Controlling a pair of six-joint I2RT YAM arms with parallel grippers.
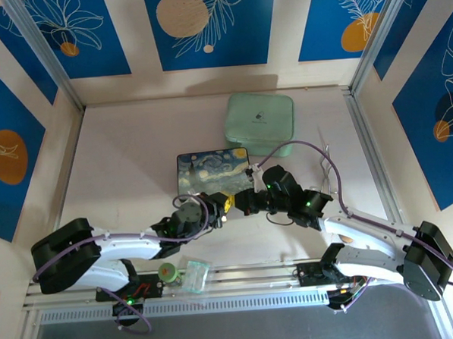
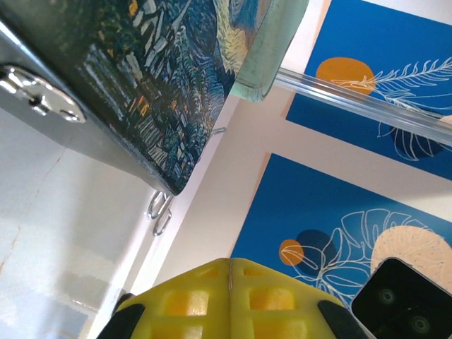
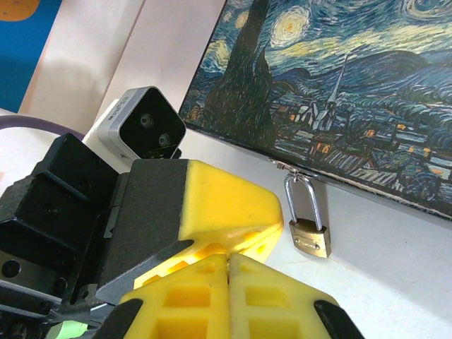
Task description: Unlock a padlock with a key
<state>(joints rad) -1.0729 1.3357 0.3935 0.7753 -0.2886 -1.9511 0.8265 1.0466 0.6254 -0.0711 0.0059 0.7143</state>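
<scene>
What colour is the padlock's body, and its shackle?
Brass-gold body, silvery shackle; the padlock shows best in the right wrist view.

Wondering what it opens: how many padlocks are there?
1: the padlock hangs from the painted box's front latch. Others might be hidden.

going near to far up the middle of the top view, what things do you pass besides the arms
clear plastic container by the near rail → starry-night painted box → mint-green case near the back wall
</scene>
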